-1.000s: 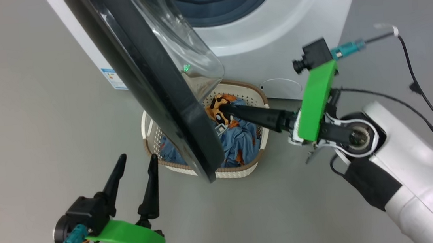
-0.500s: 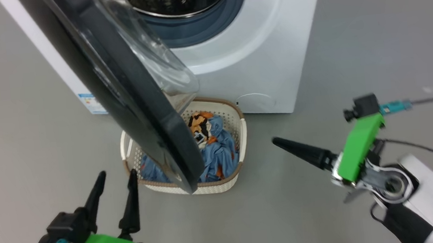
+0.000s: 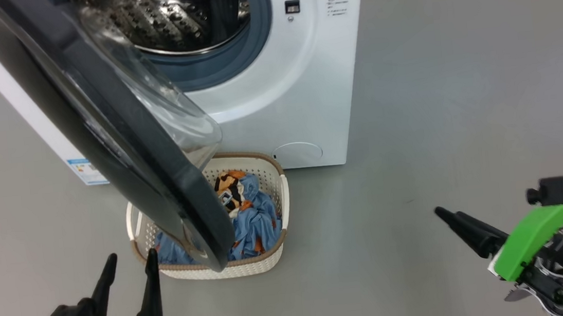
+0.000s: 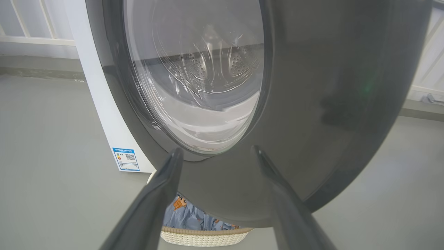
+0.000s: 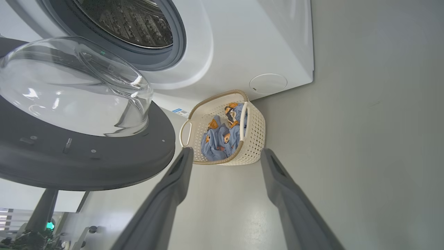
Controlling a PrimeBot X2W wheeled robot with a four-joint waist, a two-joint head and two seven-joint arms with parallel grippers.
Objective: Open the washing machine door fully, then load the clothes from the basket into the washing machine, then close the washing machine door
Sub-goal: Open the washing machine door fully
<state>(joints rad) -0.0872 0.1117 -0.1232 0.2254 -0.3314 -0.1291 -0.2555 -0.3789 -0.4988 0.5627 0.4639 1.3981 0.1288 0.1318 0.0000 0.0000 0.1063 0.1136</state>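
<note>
Clothes (image 3: 256,222) look soft and light, bunched in the basket (image 3: 230,270) ahead of my spread, empty right gripper (image 3: 445,212); I'd pinch a raised fold.

Right tool (image 3: 446,213) pulling back out of basket (image 3: 285,199), coming away from clothes (image 3: 259,222) empty, jaws spread, now hanging over floor (image 3: 414,140) well apart. Head camera drawing back, taking in more of washing machine (image 3: 305,83).

One washing machine (image 3: 307,99), one door (image 3: 148,171), one basket (image 3: 230,270).
</note>
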